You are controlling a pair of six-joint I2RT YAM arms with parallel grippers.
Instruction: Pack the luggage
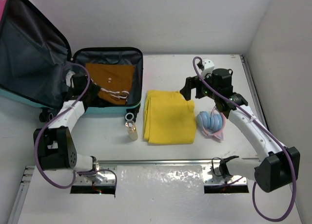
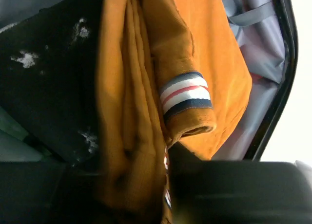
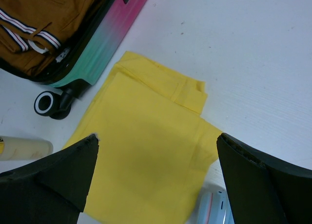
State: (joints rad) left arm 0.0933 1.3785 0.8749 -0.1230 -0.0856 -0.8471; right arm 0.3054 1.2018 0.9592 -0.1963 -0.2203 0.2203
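Note:
The luggage (image 1: 140, 73) lies open at the far left, its lid (image 1: 29, 53) raised and showing dark grey lining. An orange-brown garment (image 1: 109, 80) with striped cuffs (image 2: 187, 95) lies in the base. My left gripper (image 1: 93, 91) reaches into the base and is shut on a fold of this garment (image 2: 131, 136). A folded yellow cloth (image 1: 168, 117) lies on the table right of the luggage. My right gripper (image 1: 193, 91) hovers open and empty above its far right part; in the right wrist view the gripper (image 3: 156, 153) spans the yellow cloth (image 3: 146, 151). The pink-to-teal shell (image 3: 105, 39) also shows there.
A small yellowish bottle (image 1: 131, 131) lies below the luggage wheels (image 1: 129, 117). Blue headphones with pink trim (image 1: 210, 122) lie right of the yellow cloth, also showing in the right wrist view (image 3: 214, 209). White walls stand behind and to the right of the table.

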